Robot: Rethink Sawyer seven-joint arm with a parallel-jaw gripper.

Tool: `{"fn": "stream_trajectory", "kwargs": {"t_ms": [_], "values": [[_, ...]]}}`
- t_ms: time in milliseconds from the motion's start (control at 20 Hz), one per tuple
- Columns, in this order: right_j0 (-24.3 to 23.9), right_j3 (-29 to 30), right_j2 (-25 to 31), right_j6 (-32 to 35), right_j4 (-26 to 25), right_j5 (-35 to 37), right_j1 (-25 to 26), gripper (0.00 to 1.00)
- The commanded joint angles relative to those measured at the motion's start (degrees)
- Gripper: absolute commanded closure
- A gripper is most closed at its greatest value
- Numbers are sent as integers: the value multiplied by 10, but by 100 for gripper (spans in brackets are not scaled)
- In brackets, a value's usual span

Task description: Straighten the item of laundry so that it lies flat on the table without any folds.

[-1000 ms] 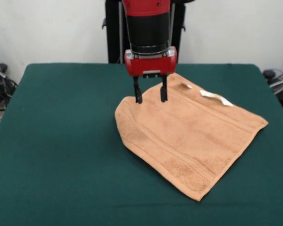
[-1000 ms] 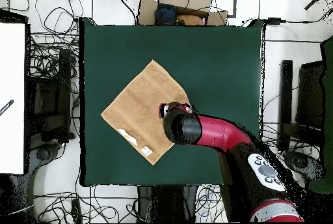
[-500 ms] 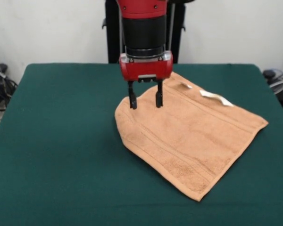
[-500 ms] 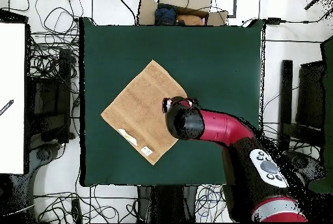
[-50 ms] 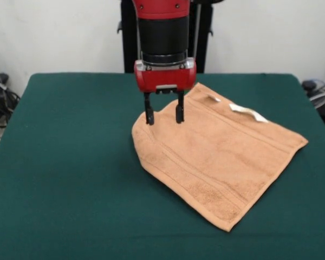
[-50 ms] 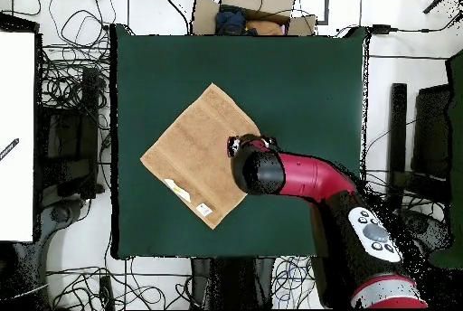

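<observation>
The item of laundry, a peach-orange terry towel (image 5: 216, 154), lies spread on the dark green table (image 5: 70, 162), turned like a diamond. Its left corner looks rounded, as if tucked under. A white label (image 5: 248, 112) shows at its far edge. In the overhead view the towel (image 6: 192, 155) lies left of the table's (image 6: 298, 81) middle. My gripper (image 5: 162, 115) hangs open well above the towel's far left edge, with nothing between its fingers (image 5: 149, 116). From above the arm hides the gripper.
Cables, boxes and stands surround the table on the floor in the overhead view. A white panel (image 6: 16, 136) stands at the left. The red arm (image 6: 307, 176) reaches in over the table's near right part.
The gripper has moved a little toward the towel's left corner, staying open. The towel has not moved.
</observation>
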Motion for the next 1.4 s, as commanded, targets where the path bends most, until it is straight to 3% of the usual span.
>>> {"fn": "stream_trajectory", "kwargs": {"t_ms": [50, 350, 950, 1400], "values": [[-6, -5, 4, 6, -49, 27, 27, 0], [-22, 11, 0, 22, -67, -4, 58, 0], [-54, 2, 13, 19, -93, -2, 73, 0], [-49, -2, 12, 33, -101, -9, 76, 0]]}}
